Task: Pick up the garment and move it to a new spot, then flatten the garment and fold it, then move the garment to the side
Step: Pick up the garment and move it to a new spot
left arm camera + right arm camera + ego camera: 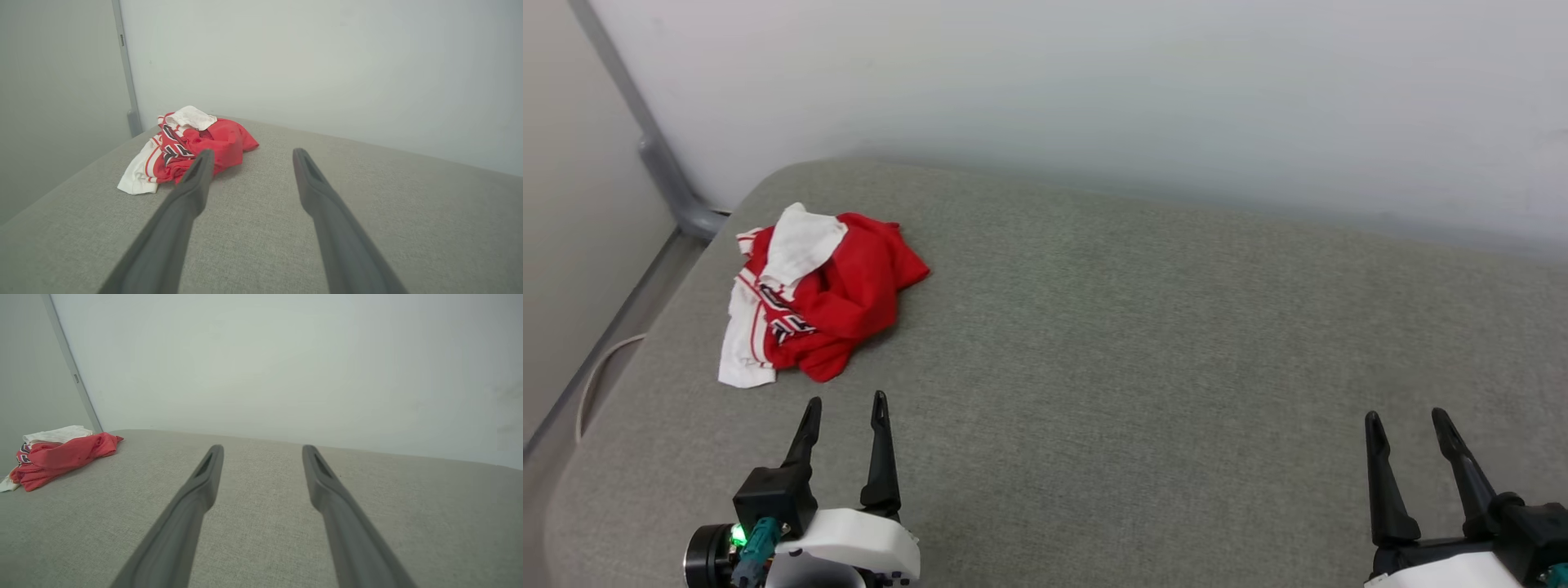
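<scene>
The garment [829, 294] lies crumpled in a heap at the far left of the grey cushion: red cloth, white sleeve parts, a bit of black lettering. My left gripper [847, 403] stands open just in front of it, fingertips a short way off and touching nothing. In the left wrist view the garment [196, 149] sits ahead and to the left of the open left gripper [251, 153]. My right gripper [1405, 418] is open at the lower right, far from the cloth. From the right wrist view the garment [61, 455] shows at the far left, beyond the open right gripper [261, 449].
The grey padded surface [1143, 343] has a rounded far-left corner and a left edge close to the heap. A pale wall [1094, 90] runs behind it. A grey pipe [658, 155] and a thin cable [592, 384] lie past the left edge.
</scene>
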